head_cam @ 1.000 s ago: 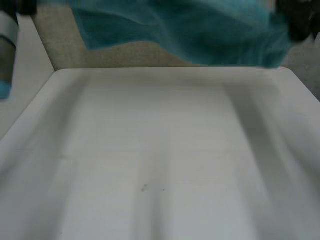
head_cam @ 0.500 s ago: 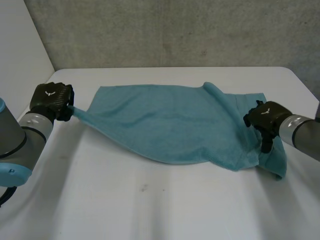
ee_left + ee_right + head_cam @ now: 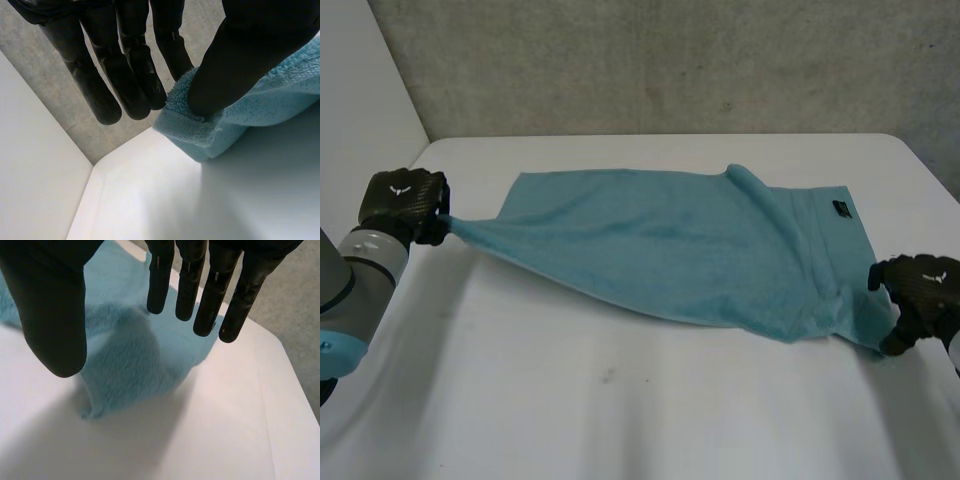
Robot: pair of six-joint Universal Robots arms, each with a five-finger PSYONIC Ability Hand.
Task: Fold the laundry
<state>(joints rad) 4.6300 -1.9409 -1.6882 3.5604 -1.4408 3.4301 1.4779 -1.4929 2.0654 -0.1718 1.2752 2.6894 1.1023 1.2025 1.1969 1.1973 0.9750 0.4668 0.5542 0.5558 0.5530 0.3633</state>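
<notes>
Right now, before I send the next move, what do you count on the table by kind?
Teal towel: 1
Black robot hands: 2, the left hand pinching one towel corner, the right hand open at the opposite end
Total: 3

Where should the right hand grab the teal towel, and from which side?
Take the towel by its near right corner, coming from the right. That corner lies bunched beside the open right hand, and the left hand pinches the near left corner, so pulling should flatten it.
</notes>
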